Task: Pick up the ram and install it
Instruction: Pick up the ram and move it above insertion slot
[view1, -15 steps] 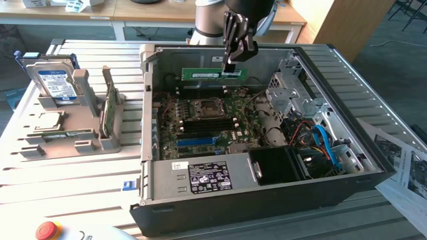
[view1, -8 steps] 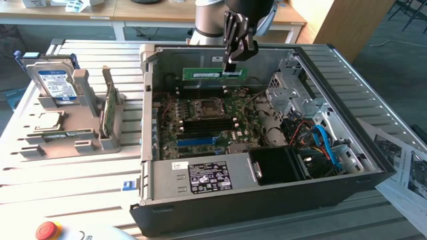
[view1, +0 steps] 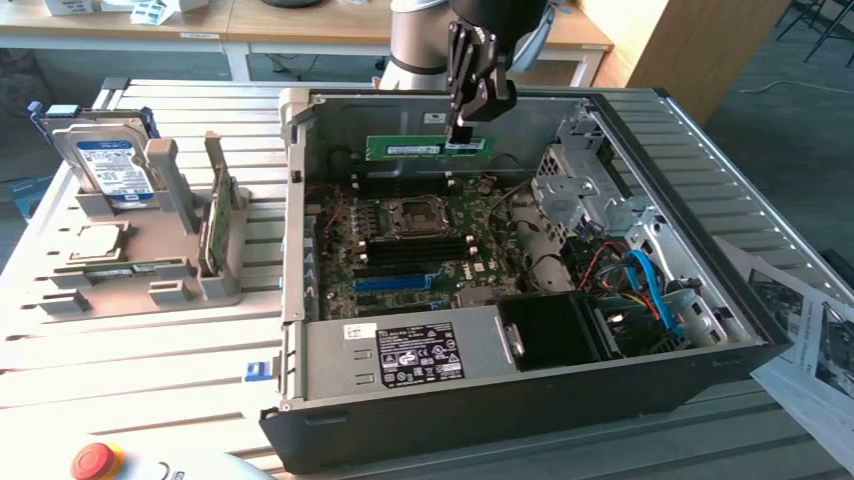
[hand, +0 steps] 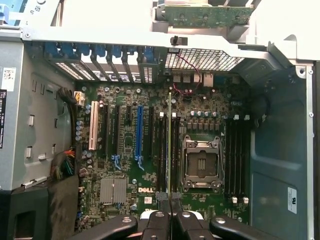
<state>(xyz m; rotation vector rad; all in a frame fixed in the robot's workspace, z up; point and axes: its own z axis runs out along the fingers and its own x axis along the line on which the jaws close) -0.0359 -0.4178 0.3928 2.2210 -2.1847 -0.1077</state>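
One gripper is at work, and we see it clamped on the ram, pinching the green stick near one end. In the exterior view the ram hangs level, long edge down, at the upper middle of the frame. It is over the open computer case and above the motherboard. In the wrist view we look along its thin edge. It runs in line with the black memory slots, just beside the CPU socket. It does not touch a slot. At the exterior view's left, a hard drive and a second green stick stand upright in a grey holder, well apart from the gripper.
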